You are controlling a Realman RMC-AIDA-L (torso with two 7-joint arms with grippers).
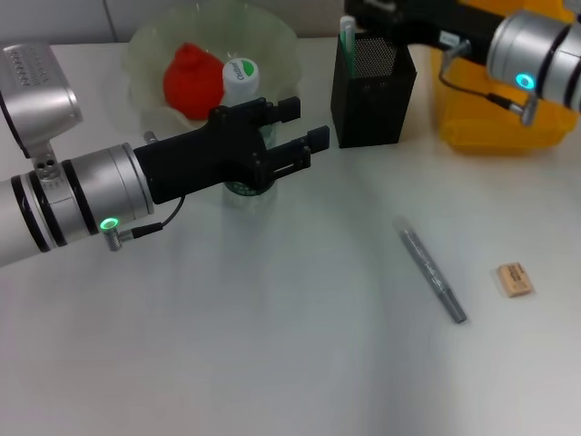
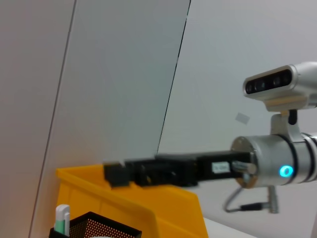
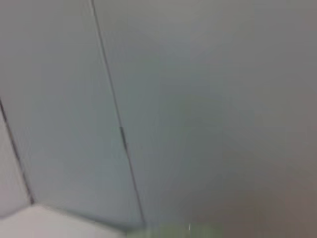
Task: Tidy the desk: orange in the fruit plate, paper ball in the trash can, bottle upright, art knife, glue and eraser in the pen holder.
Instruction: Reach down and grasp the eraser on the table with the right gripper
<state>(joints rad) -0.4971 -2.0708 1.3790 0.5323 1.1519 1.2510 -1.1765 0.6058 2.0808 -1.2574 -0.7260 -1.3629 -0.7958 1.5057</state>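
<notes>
With our left gripper (image 1: 295, 136) spread open around the upright bottle (image 1: 241, 82) by the plate (image 1: 145, 54), a careless pull-back could topple it; the right gripper's state we cannot tell.

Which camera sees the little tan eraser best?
The head view: the eraser lies in plain sight on the table, beside the grey knife. The left wrist view and the right wrist view don't show it at all.

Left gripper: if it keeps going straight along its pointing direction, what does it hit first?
Probably the pen holder: the left gripper points toward it across bare table, though height and depth are hard to judge.
</notes>
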